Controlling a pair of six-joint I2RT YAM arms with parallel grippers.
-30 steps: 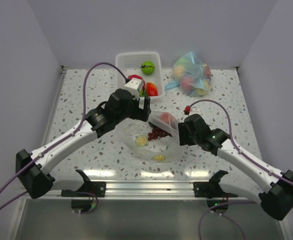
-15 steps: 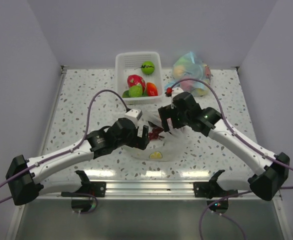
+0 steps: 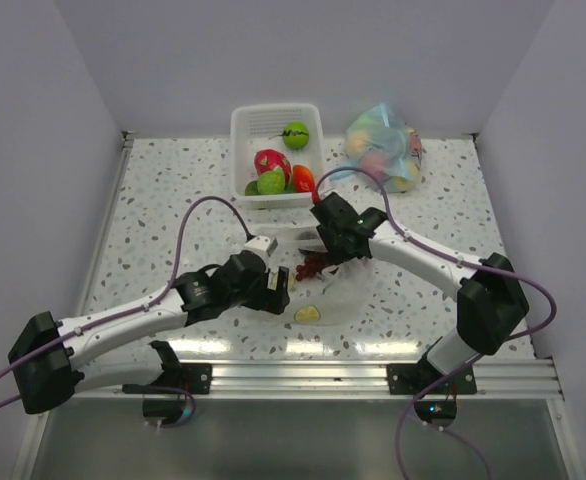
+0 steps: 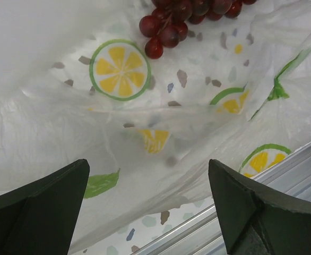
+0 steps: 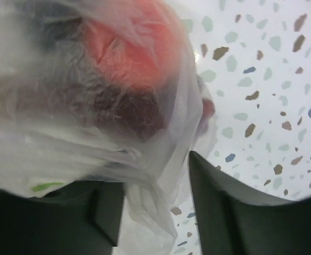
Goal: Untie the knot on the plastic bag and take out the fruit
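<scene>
One clear bag (image 3: 341,292) lies mid-table with one grape bunch (image 3: 313,266) and printed lemon slices (image 3: 308,313). The left gripper (image 4: 147,175) gapes above it. The right gripper (image 5: 155,183) is parted too, film draped across (veiling one red fruit (image 5: 129,42)). Behind: one basket (image 3: 239,130), one blue bag (image 3: 383,150).

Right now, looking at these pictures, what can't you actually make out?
- The knot: seen in no view; from above, the right arm covers part of the plastic bag.
- Right wrist view: a red fruit is blurred behind plastic near the lens; kind unclear.
- Whether the right gripper pinches the bag: plastic drapes over one finger.
- Left wrist view: the grapes are cut by the top edge.
</scene>
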